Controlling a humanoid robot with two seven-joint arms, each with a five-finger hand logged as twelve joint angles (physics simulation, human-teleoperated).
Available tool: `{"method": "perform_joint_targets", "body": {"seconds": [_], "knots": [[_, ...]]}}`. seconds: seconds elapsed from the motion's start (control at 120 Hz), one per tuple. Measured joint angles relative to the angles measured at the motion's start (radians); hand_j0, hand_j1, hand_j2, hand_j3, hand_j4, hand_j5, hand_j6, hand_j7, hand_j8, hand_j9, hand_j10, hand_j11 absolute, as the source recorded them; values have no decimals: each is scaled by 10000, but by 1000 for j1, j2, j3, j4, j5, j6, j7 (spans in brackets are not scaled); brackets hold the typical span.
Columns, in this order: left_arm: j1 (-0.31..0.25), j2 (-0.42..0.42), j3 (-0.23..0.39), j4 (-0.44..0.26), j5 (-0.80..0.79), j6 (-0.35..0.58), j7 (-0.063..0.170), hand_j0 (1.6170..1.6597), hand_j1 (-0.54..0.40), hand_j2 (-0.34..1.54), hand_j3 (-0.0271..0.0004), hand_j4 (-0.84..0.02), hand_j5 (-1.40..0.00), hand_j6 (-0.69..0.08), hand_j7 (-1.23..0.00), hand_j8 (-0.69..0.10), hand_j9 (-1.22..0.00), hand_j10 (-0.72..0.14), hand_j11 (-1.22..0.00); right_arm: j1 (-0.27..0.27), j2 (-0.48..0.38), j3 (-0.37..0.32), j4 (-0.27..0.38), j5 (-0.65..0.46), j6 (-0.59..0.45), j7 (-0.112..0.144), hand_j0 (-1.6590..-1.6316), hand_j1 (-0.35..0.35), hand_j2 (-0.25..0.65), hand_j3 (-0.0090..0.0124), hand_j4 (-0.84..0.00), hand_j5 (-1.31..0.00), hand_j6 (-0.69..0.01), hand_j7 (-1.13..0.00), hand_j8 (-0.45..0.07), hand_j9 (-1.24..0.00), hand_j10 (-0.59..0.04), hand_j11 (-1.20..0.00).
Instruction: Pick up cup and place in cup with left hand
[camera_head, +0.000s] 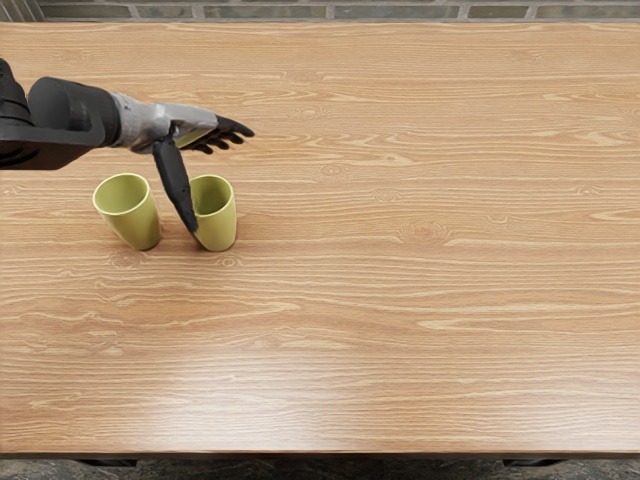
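Fingers (237, 128) of the left hand (188, 125) reach out wide, holding nothing, above and beyond the right cup (218, 228). That cup stands upright, the thumb (173, 178) slanting down across its left side; contact is unclear. Left of it stands the matching left cup (140, 222). Beneath it lies the wooden table (400, 320).
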Motion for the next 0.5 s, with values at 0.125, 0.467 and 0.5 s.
{"method": "perform_joint_targets", "body": {"seconds": [0.125, 0.467, 0.5], "knots": [[6, -33, 30, 19, 96, 53, 7, 16581, 2795, 125, 0, -608, -764, -615, -763, -612, -762, -603, -761, 0, 0, 0, 0, 0, 0, 0, -16581, -3491, 0, 0, -3, 0, -4, 0, -3, 0, -2, 0], [7, -65, 116, 26, 161, 148, 10, 16581, 2456, 186, 0, -900, -1136, -909, -1134, -906, -1133, -894, -1132, 0, 0, 0, 0, 0, 0, 0, -16581, -3491, 0, 0, -3, 0, -4, 0, -3, 0, -2, 0], [8, -70, 121, 27, 163, 153, 10, 16581, 2433, 191, 0, -920, -1161, -930, -1160, -926, -1158, -914, -1157, 0, 0, 0, 0, 0, 0, -1, -16581, -3491, 1, 0, -3, 0, -4, 0, -3, 0, -2, 0]]}}
